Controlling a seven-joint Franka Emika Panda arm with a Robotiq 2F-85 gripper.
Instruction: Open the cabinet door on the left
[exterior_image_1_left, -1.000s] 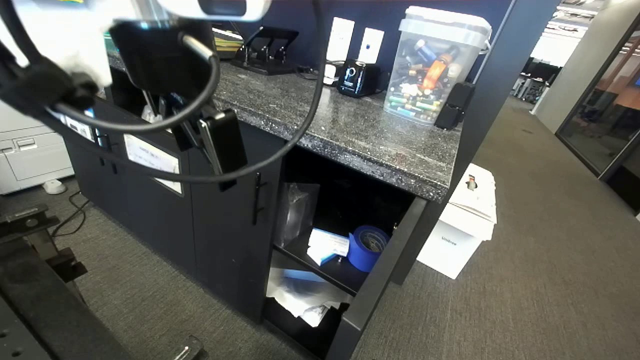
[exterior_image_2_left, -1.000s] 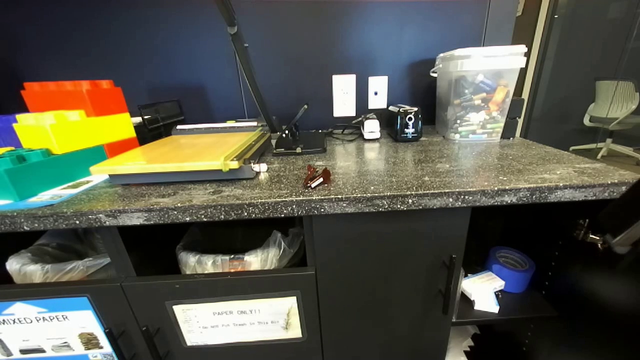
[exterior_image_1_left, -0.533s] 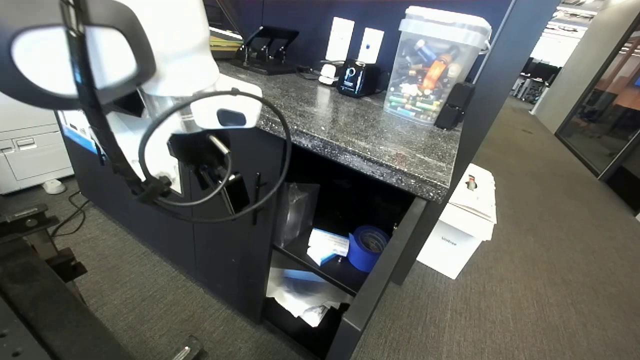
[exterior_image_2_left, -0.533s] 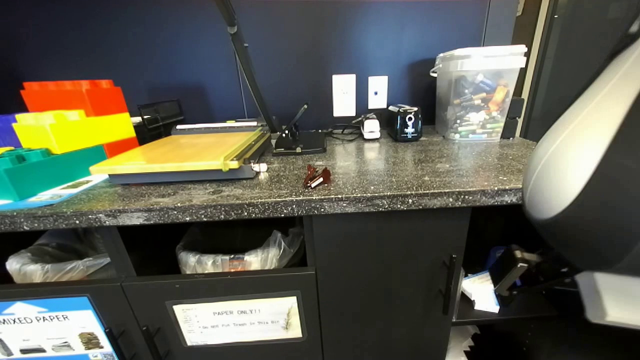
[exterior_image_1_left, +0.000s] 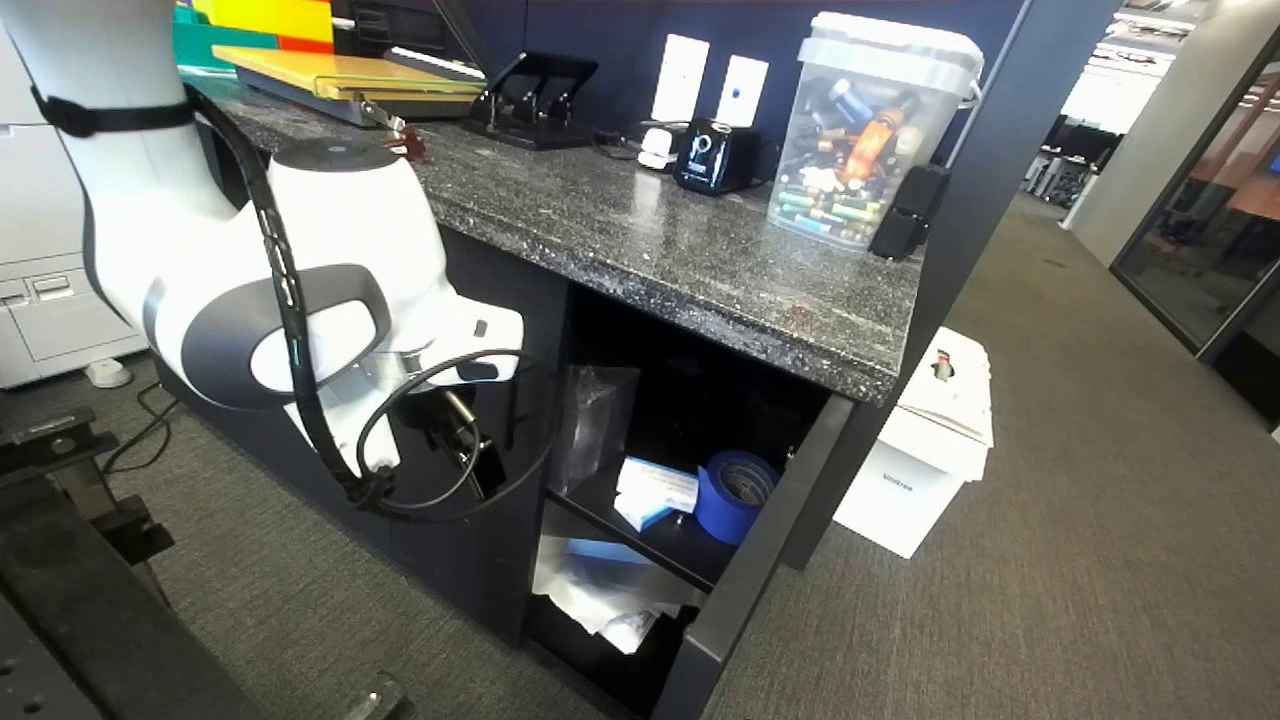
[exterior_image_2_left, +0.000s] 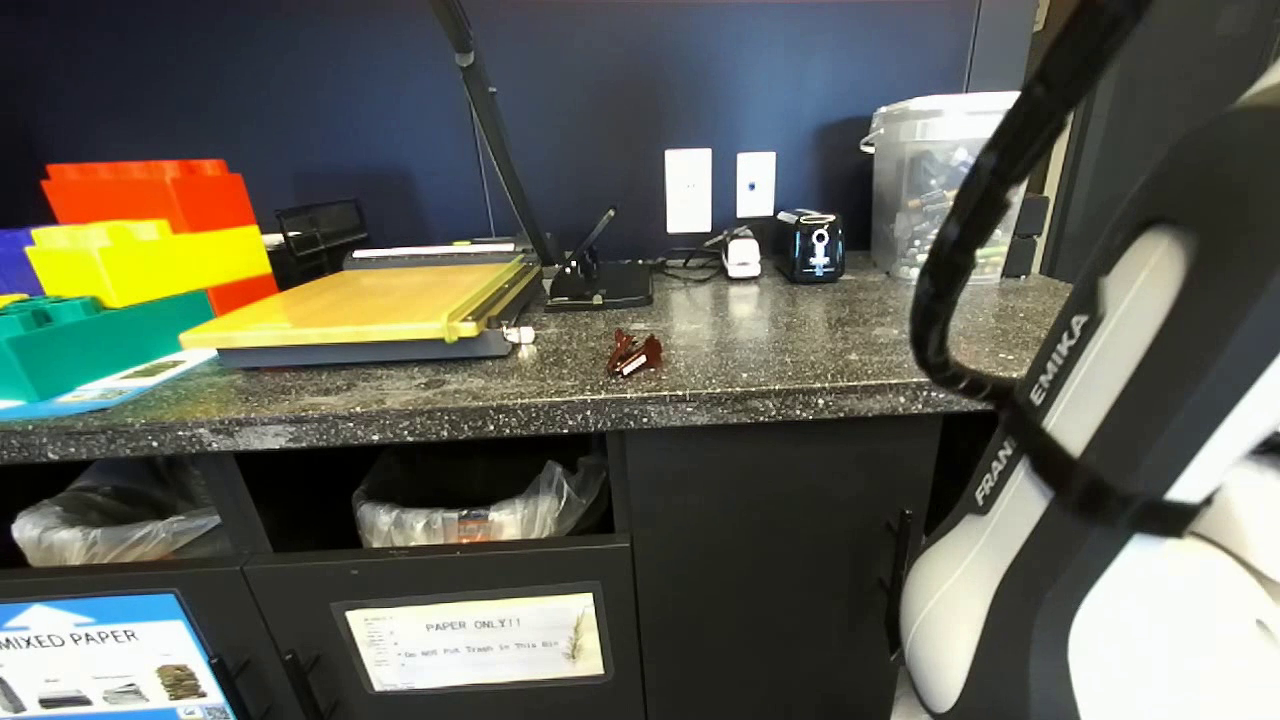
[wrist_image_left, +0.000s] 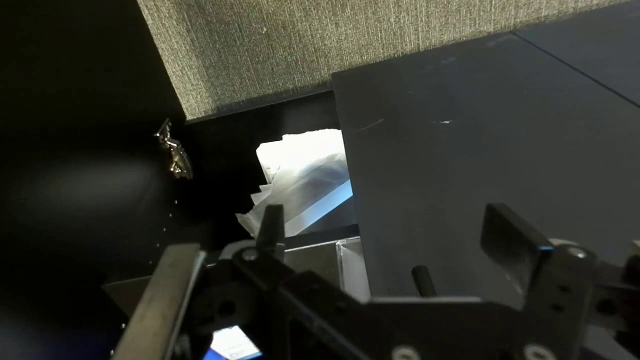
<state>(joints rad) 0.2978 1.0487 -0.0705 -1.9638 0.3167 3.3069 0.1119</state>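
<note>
Closed cabinet door (exterior_image_2_left: 770, 560), gripper (wrist_image_left: 385, 225) spread apart in front of it

The cabinet door is seen flat in line with the paper-labelled front (exterior_image_2_left: 450, 572) beside it, right of centre at the bottom of the frame in an exterior view. Its slim vertical bar handle (exterior_image_2_left: 903, 540) is placed near the door's right edge there, close against the outline of the robot arm (exterior_image_2_left: 1120, 480), by which the right side of the frame is filled. In an exterior view the same door (exterior_image_1_left: 470, 560) is found left of the bottom centre, partly covered by the arm.

In the wrist view the two fingers (wrist_image_left: 512, 245) are parted widely, one left of centre, one at the right; the door is spread across the right half, and the dark end of the handle is shown between them, low in the frame. Whether it is touched cannot be told.

The twin door (exterior_image_1_left: 763, 540) is swung open, seen edge-on at the lower right of centre in an exterior view. On the shelf (exterior_image_1_left: 640, 546) to its left, a blue tape roll (exterior_image_1_left: 722, 510) and a white-and-blue box (exterior_image_1_left: 655, 485) are laid side by side. At the upper right, a clear bucket (exterior_image_1_left: 870, 130) of batteries is stood on the speckled counter (exterior_image_1_left: 700, 260); lower down, a white carton (exterior_image_1_left: 895, 505) is set on the carpet (exterior_image_1_left: 1000, 620)
</note>
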